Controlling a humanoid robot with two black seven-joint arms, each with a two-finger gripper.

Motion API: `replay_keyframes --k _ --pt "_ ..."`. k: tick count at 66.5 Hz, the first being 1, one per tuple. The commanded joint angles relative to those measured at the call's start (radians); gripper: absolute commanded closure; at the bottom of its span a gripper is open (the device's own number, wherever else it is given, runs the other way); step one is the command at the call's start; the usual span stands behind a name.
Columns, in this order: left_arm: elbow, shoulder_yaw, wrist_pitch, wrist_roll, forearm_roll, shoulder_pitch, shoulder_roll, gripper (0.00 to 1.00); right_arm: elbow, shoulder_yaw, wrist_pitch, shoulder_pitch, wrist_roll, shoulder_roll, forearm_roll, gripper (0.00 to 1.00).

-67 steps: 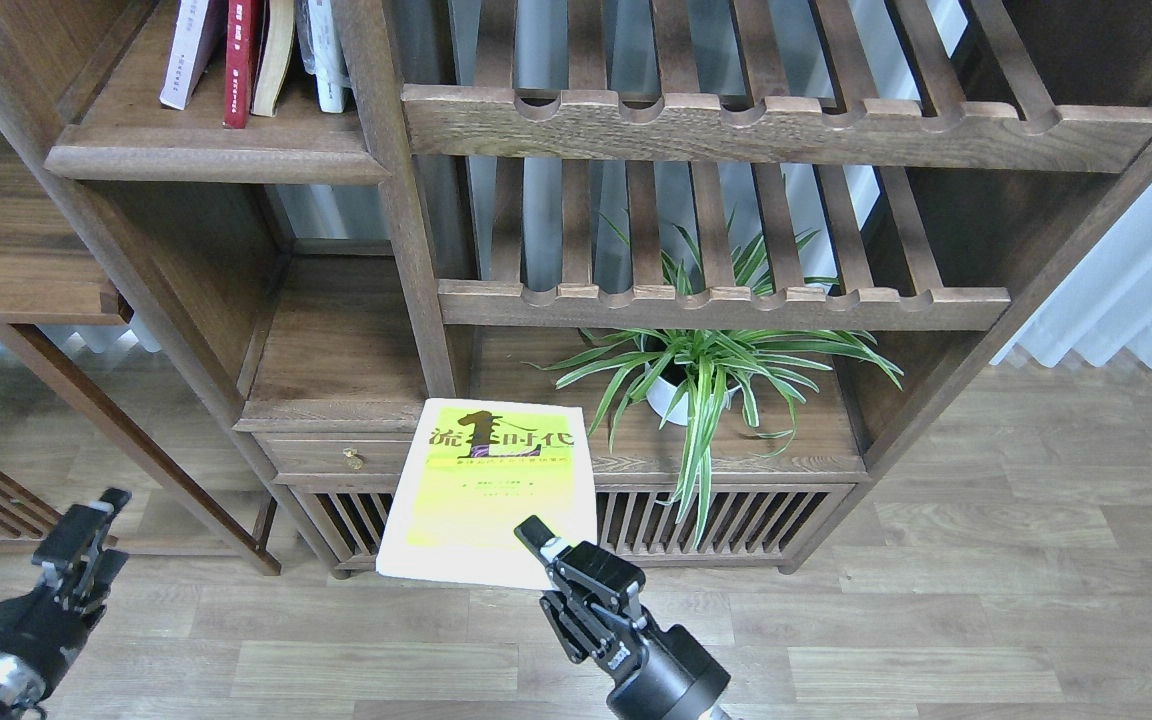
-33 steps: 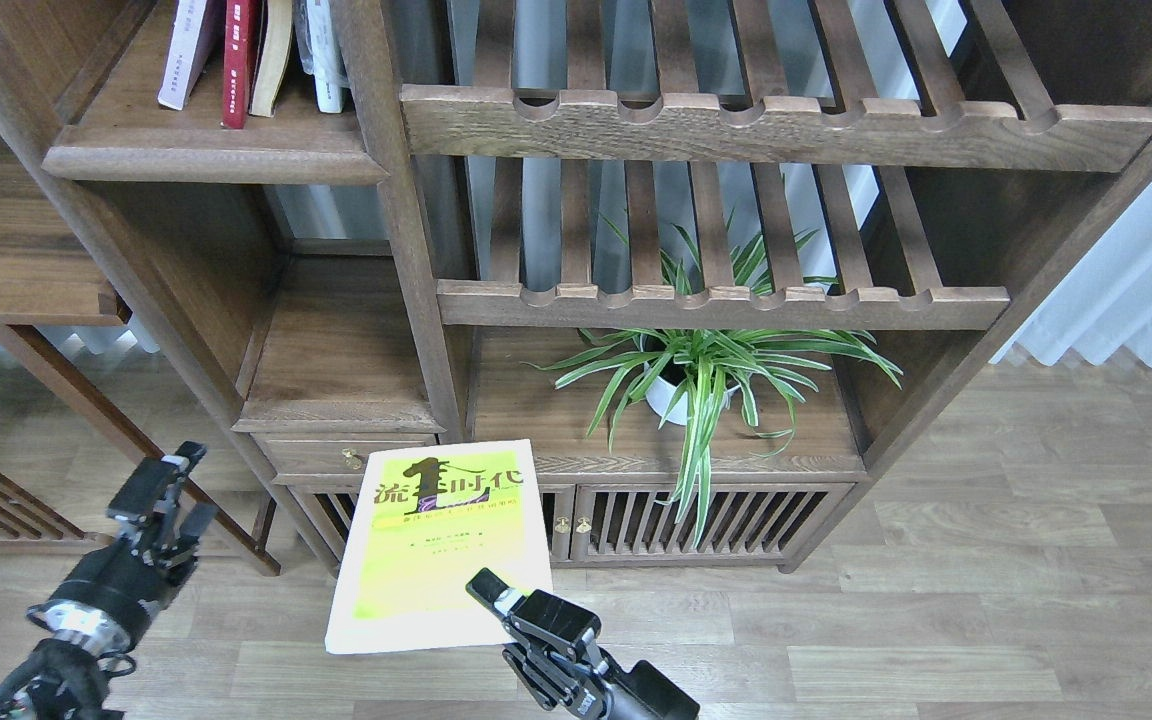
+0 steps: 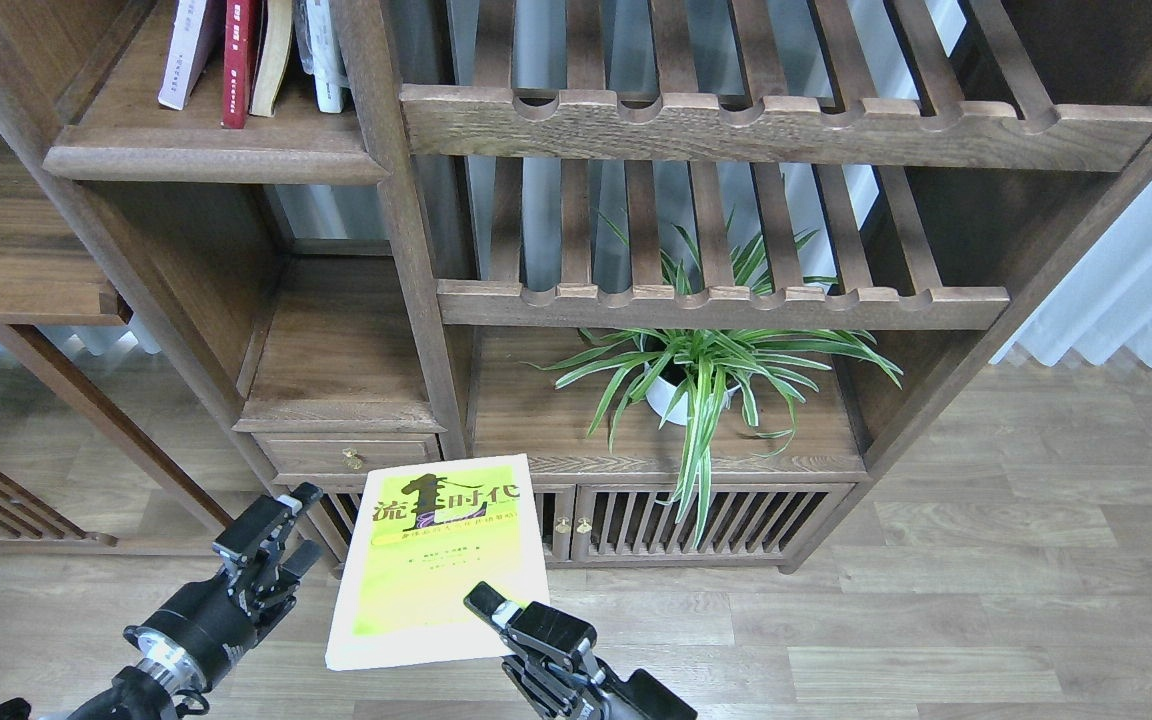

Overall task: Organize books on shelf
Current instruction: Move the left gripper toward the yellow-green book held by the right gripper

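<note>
My right gripper (image 3: 486,612) is shut on the lower right corner of the yellow-green book (image 3: 431,560) with black Chinese characters, holding it cover-up in front of the cabinet's lower doors. My left gripper (image 3: 281,520) is open and empty, just left of the book and apart from it. The plank shelf (image 3: 206,155) with the rounded front lip is at the upper left. On it stand the dark red book (image 3: 239,55) and a pale lilac-edged book (image 3: 181,50) among several upright books.
A ledge with a brass-knobbed drawer (image 3: 351,455) sits just above the held book. Slatted racks (image 3: 766,130) fill the upper right. A potted spider plant (image 3: 701,375) stands on the lower ledge. A side table (image 3: 16,290) is at the left.
The right gripper brought the yellow-green book down and left, then held nearly still. The left gripper moved right and up toward the book's left edge.
</note>
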Motion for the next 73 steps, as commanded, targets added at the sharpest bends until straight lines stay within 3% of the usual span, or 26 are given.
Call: replay_keyframes --k 1,10,24,40,53,69,73 --pt "0.024 -0.073 0.000 0.003 0.001 -0.032 0.078 0.10 0.000 -0.004 0.001 -0.001 0.000 0.001 -0.001 0.95" --pt "0.109 -0.187 0.000 -0.003 -0.011 0.000 0.161 0.05 0.000 0.002 0.004 0.001 0.000 0.001 -0.001 0.95" --pt "0.200 -0.334 0.000 0.005 -0.006 0.087 0.135 0.00 0.000 0.003 0.006 0.001 0.000 0.001 -0.001 0.95" --pt "0.295 -0.322 0.000 0.016 0.026 0.081 0.111 0.00 0.002 0.003 0.009 0.001 0.000 0.001 -0.008 0.95" --pt "0.295 -0.319 0.000 0.023 0.072 0.095 0.138 0.00 0.002 0.000 0.009 0.001 0.000 0.001 -0.014 0.95" --pt "0.267 -0.325 0.000 0.088 0.081 0.089 0.147 0.01 0.002 0.002 0.010 0.004 0.000 0.001 -0.014 0.95" --pt "0.234 -0.303 0.000 0.127 0.038 0.087 0.147 0.01 0.002 -0.004 0.009 0.007 -0.002 0.001 -0.015 0.95"
